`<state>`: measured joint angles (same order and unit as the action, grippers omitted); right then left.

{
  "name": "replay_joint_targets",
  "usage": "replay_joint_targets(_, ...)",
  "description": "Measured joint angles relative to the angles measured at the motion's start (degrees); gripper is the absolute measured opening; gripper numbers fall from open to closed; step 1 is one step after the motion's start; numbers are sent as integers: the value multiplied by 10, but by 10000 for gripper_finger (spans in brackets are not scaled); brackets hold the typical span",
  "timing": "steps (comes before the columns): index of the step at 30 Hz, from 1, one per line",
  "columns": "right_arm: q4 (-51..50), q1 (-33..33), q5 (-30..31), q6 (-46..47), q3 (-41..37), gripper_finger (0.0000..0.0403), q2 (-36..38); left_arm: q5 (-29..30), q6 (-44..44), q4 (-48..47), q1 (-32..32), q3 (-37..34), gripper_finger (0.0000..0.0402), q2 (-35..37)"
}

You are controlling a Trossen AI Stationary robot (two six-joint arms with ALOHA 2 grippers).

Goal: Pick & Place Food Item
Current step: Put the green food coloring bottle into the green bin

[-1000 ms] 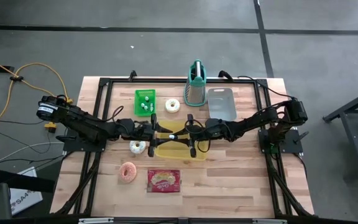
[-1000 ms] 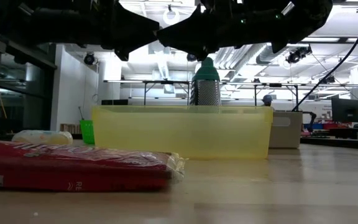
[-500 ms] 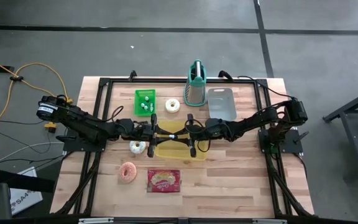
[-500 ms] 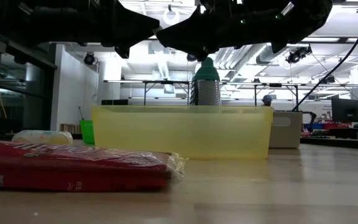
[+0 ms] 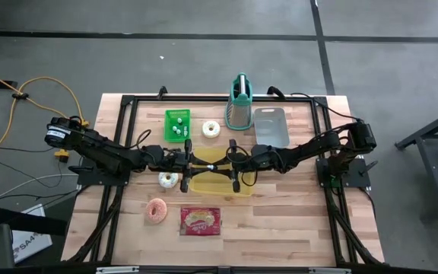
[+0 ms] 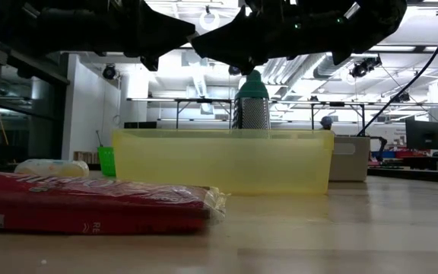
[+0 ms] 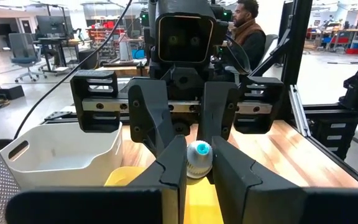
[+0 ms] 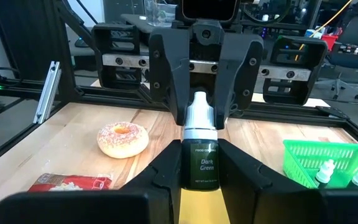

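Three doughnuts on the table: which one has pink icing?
The pink doughnut beside the red snack packet, near the table's front edge; the other two are white-iced, by the yellow bin and green basket.

1. The left arm reached from the table's left edge toward its middle; the left gripper was closed.
2. The right arm reached in from the right edge; the right gripper faced it, fingers clamped.

A small dropper bottle, dark with a white neck and a label reading "Dark Green", sits at centre frame in the right wrist view, lying level above the yellow bin. Its white cap with a blue-green tip shows at centre in the left wrist view
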<state>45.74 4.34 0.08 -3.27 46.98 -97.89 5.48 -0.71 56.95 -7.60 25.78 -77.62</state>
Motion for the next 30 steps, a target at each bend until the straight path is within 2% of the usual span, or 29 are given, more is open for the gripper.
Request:
replay_joint_targets(15, 0, 0, -3, -2, 0, 95, 0, 0, 1, 1, 0, 0, 45, 0)
replay_joint_targets(30, -3, 0, -17, -1, 0, 150, 0, 0, 1, 0, 0, 0, 44, 0)
